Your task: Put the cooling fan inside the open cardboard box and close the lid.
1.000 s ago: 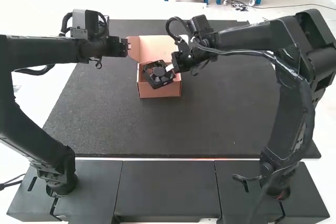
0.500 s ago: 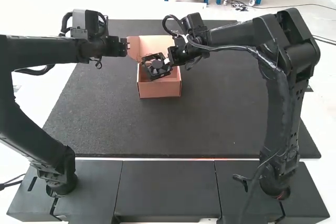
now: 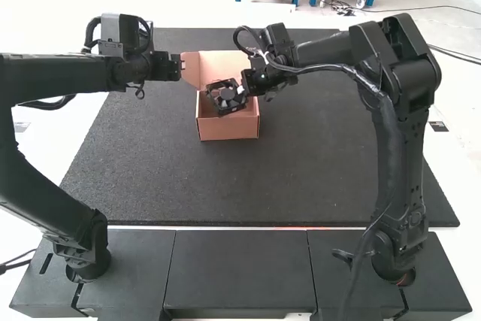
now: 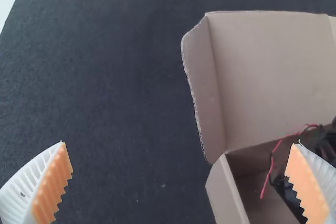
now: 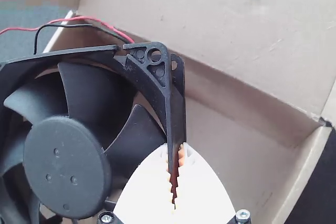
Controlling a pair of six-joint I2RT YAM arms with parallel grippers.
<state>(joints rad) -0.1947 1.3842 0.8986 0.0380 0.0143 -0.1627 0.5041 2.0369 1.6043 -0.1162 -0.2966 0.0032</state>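
Observation:
A small brown cardboard box (image 3: 228, 119) stands on the black mat with its lid (image 3: 214, 71) raised at the back. My right gripper (image 3: 244, 89) is shut on the frame of the black cooling fan (image 3: 225, 96), which sits tilted in the box opening. In the right wrist view the ribbed fingers (image 5: 176, 187) pinch the fan (image 5: 79, 145) frame edge, with red and black wires (image 5: 68, 23) trailing over the box wall (image 5: 236, 129). My left gripper (image 3: 177, 68) is open beside the lid's left edge. Its orange-padded fingers (image 4: 50, 187) straddle the lid (image 4: 262, 77) flap.
The black mat (image 3: 301, 163) covers the table around the box, with open room in front and to both sides. Black base plates (image 3: 240, 272) run along the near edge.
My right gripper has carried the fan further back in the box's opening. The left arm has stayed put.

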